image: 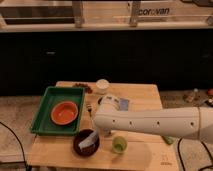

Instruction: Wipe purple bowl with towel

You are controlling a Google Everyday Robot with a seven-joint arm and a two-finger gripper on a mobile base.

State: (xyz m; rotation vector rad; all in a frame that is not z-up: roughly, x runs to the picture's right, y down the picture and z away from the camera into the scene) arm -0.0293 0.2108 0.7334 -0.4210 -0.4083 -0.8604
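The purple bowl (86, 142) sits near the front left of the wooden table (140, 97). A pale towel (88, 140) lies inside the bowl. My white arm reaches in from the right across the table. My gripper (94, 134) is at the bowl's upper right rim, over the towel. The arm's end hides little of the bowl.
A green tray (44, 107) holds an orange bowl (65, 112) at the left. A small green cup (119, 144) stands just right of the purple bowl. A white cup (102, 85) and a blue-white packet (123, 103) lie toward the back. A fork (89, 109) lies beside the tray.
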